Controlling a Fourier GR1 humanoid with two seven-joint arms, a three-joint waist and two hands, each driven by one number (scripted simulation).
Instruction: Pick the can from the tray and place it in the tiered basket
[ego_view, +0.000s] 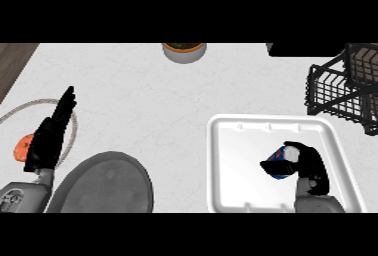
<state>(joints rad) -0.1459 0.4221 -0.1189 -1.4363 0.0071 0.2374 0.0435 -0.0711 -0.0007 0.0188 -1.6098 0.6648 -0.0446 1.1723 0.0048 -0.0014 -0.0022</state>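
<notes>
Counter: white, faintly speckled counter top (148, 100), filled most of the head view.
Tray: white rectangular plastic tray with rounded corners (240, 145), lower right of the counter, near end cut off by the view's lower edge.
Can: small blue-and-white can (277, 165), inside the tray's outline, right of its middle, tilted. Couldn't tell if it touched the tray floor or was off it.
Right hand: black right hand (313, 167) over the tray, fingers curled over the can's top and right side, closed round it. The can stuck out at the hand's left. Grey forearm ran down from it to the lower edge.
Left hand: black left hand (50, 137) at the left side, fingers straight and together, pointing up the view, nothing in it. Resting.
Basket: black wire tiered basket (336, 90), upper right, beyond the tray's far right corner, apart from the tray and well apart from the can. Partly cut off by the right edge, contents unclear.
Plate: grey round plate (103, 185), lower left, between the left forearm and the tray, not touching the tray.
Ring: thin pale ring (29, 104) by the left edge, partly hidden behind the left hand. Couldn't tell what it was.
Orange item: small round orange thing (23, 145), inside the ring, just left of the left hand, partly hidden by it.
Pot: pale round pot with a brownish fill (183, 52), top centre, cut off at the top.
Wood: dark brown wooden strip (15, 60), upper left corner beside the counter.
</notes>
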